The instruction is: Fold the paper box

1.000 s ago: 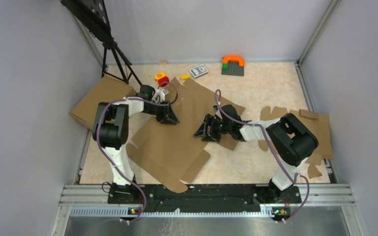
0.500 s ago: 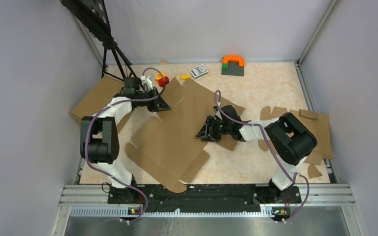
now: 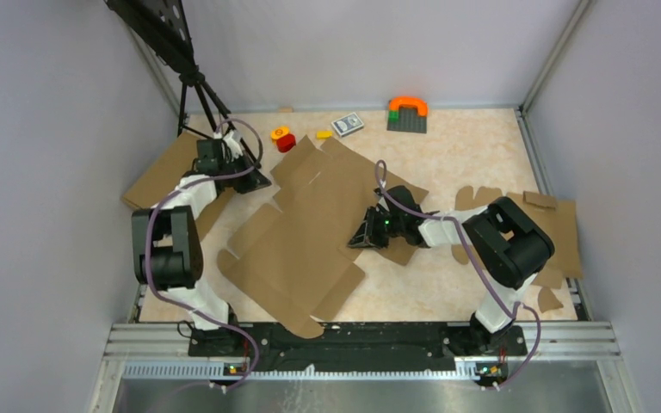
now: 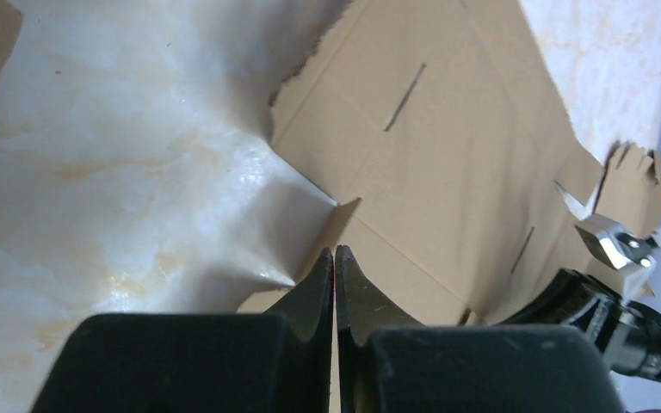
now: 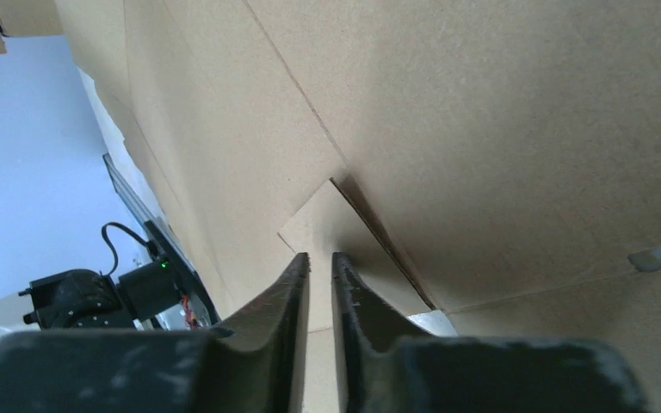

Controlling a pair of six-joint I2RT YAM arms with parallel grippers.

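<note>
The paper box (image 3: 310, 224) is a wide brown die-cut sheet lying flat mid-table, with slits and flaps showing. My left gripper (image 3: 254, 181) sits just off its back-left edge, shut on nothing. In the left wrist view its jaws (image 4: 334, 258) meet tip to tip above bare marble, and the sheet (image 4: 447, 155) lies ahead. My right gripper (image 3: 363, 237) rests at the sheet's right edge. Its jaws (image 5: 319, 258) stand almost together with a thin gap. A pale flap (image 5: 331, 215) lies behind both fingertips, not pinched between them.
Another brown cardboard piece (image 3: 159, 176) lies at the far left under a black tripod (image 3: 202, 103). A notched cardboard blank (image 3: 559, 232) lies at the right. Along the back are a red-and-yellow toy (image 3: 283, 138), a card pack (image 3: 347, 125) and an orange arch on a grey plate (image 3: 407, 112).
My left gripper has drawn back and left off the sheet and shut. The sheet's back-left flaps have shifted. My right jaws have closed from wide to nearly together, staying in place.
</note>
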